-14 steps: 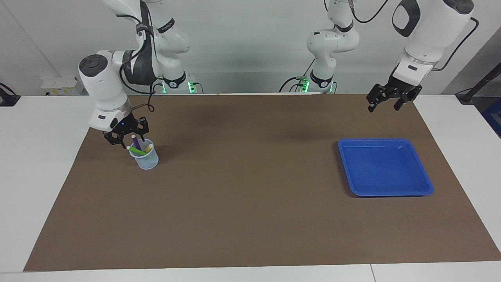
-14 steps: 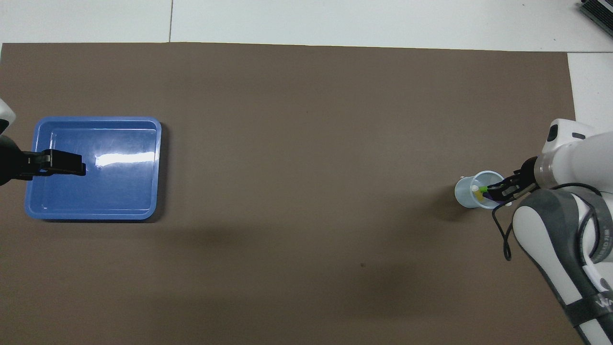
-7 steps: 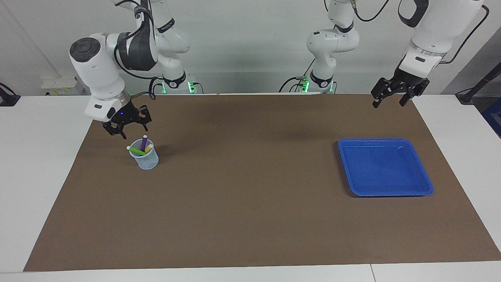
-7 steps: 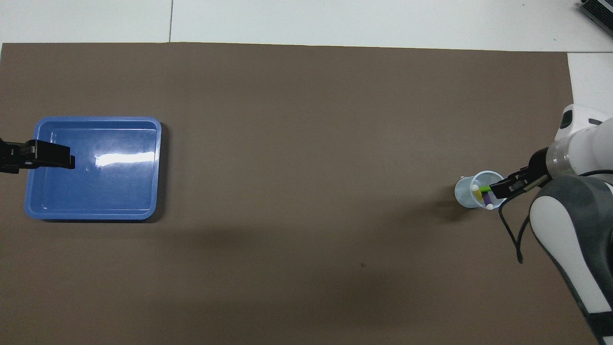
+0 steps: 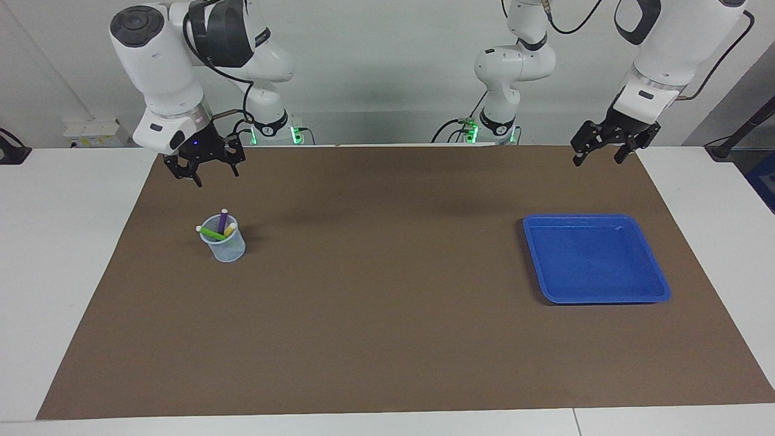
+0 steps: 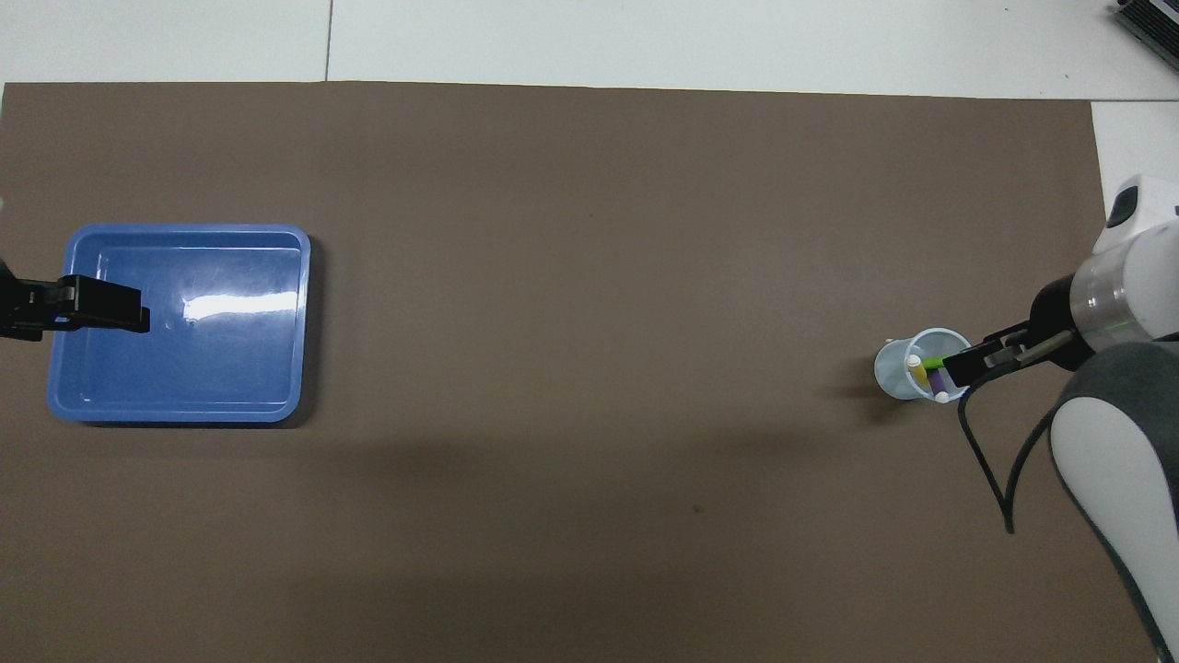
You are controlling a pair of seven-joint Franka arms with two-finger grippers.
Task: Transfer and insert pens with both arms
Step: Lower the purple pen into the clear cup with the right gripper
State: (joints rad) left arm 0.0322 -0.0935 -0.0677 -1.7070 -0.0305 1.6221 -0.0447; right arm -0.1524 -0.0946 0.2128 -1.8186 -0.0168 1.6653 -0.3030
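A light blue plastic cup (image 5: 225, 246) stands on the brown mat (image 5: 387, 315) toward the right arm's end. It holds the purple pen (image 5: 223, 219), the green pen (image 5: 210, 232) and the yellow pen (image 5: 230, 229), all leaning. My right gripper (image 5: 206, 171) is open and empty, up in the air over the mat beside the cup. In the overhead view it (image 6: 969, 368) overlaps the cup's (image 6: 895, 368) rim. My left gripper (image 5: 599, 155) is open and empty, raised over the mat's edge near the blue tray.
An empty blue tray (image 5: 596, 259) lies on the mat toward the left arm's end; it also shows in the overhead view (image 6: 221, 368). White table (image 5: 60, 242) surrounds the mat.
My right gripper has risen from the cup, leaving the purple pen standing in it. My left gripper has lifted slightly and stays near the tray.
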